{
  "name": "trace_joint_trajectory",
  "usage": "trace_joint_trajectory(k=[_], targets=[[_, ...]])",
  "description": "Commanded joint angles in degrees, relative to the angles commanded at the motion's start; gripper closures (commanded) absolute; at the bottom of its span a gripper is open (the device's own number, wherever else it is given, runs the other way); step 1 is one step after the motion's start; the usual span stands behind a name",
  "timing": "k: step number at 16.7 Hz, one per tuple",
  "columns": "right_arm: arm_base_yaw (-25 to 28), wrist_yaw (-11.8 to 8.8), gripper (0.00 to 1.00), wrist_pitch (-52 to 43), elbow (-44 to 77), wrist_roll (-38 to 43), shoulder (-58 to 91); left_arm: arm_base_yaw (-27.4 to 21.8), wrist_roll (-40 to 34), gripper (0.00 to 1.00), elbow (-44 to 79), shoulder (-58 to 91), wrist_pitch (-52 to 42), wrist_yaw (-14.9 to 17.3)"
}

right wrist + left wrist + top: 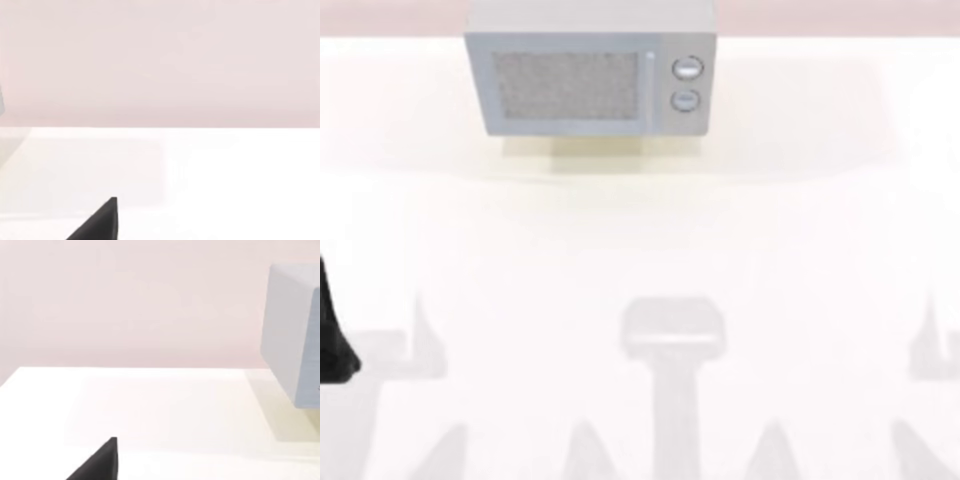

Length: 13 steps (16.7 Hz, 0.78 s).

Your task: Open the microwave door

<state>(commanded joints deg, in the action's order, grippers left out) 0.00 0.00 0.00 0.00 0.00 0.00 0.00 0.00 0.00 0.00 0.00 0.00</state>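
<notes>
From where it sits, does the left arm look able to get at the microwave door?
Probably yes: the left arm sits at the table's left edge, and bare table lies between it and the closed microwave door.

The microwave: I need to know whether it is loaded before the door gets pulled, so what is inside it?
The microwave door lies shut across the microwave, and its speckled mesh window reveals nothing behind it. The inside is covered, so any contents cannot be seen.
</notes>
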Motion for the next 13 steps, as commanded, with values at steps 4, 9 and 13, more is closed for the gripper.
trace_joint_trajectory(k=[4, 9, 13], targets=[[0.00, 0.00, 0.00, 0.00, 0.00, 0.00, 0.00, -0.39, -0.23, 0.00, 1.53, 1.15, -0.76, -0.05], [0.00, 0.00, 0.00, 0.00, 0.00, 0.00, 0.00, -3.60, -2.42, 0.00, 14.64, 11.60, -7.54, -0.91], [0.00, 0.00, 0.00, 0.00, 0.00, 0.00, 0.00, -7.84, -5.71, 0.00, 32.58, 26.35, -16.81, -2.48]])
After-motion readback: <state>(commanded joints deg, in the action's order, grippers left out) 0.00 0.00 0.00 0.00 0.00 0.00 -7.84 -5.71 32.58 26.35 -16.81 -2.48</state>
